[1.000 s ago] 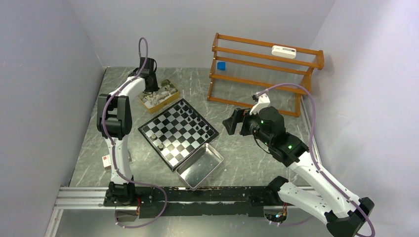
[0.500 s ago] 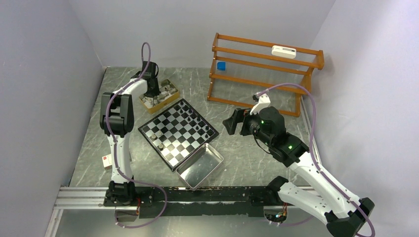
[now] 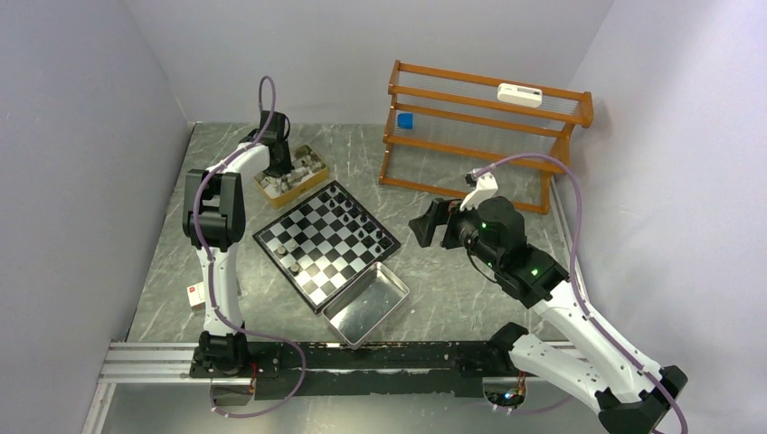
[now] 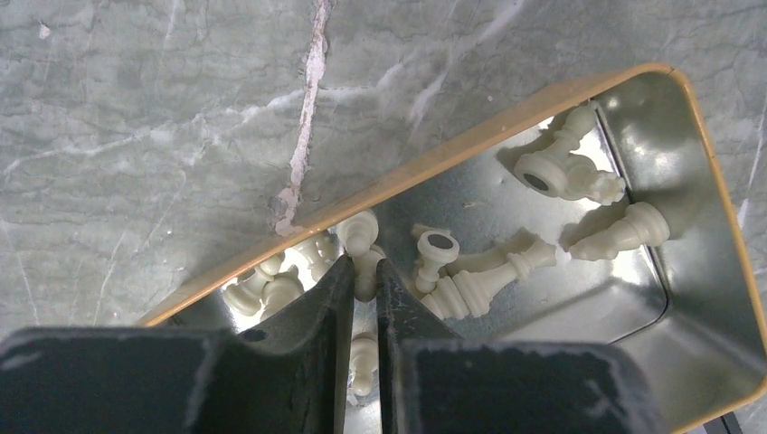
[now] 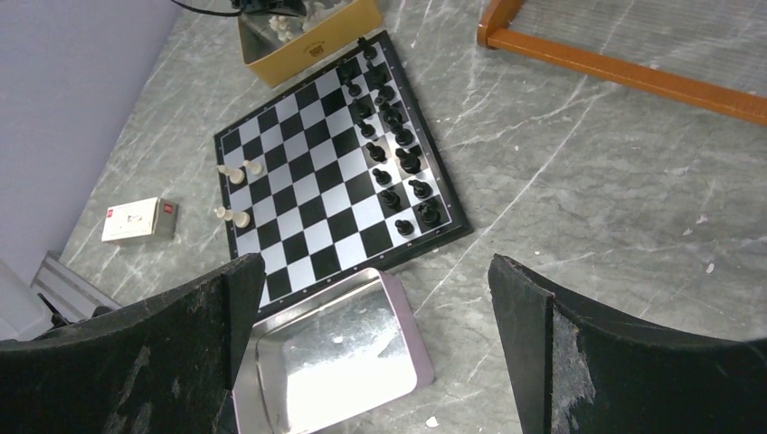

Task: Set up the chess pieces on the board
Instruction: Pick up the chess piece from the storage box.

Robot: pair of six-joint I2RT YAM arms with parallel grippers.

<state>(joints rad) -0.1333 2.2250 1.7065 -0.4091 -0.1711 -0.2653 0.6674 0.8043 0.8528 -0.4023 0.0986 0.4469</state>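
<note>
Because the spare cream pieces (image 4: 506,262) lie tumbled on their sides in the gold box (image 4: 470,145), the left gripper (image 4: 364,268) reaches down at a slant into the box's near-left corner, where several pieces crowd against the wall. Its two fingers (image 4: 336,289) stand almost together, and one cream piece (image 4: 360,231) sits in the narrow slot between them, its rounded end poking out past the tips. It looks pinched from both sides, though how firm the hold is cannot be told. The other loose pieces lie just beside the tips or further off toward the far corner.

The board (image 5: 307,181) sits next to the box, with black pieces (image 5: 389,172) lined along one edge and only a few cream ones (image 5: 237,172) on the opposite side. The right gripper (image 5: 375,271) hangs above the table with its jaws wide apart and nothing in them, probably parked clear of the work.
</note>
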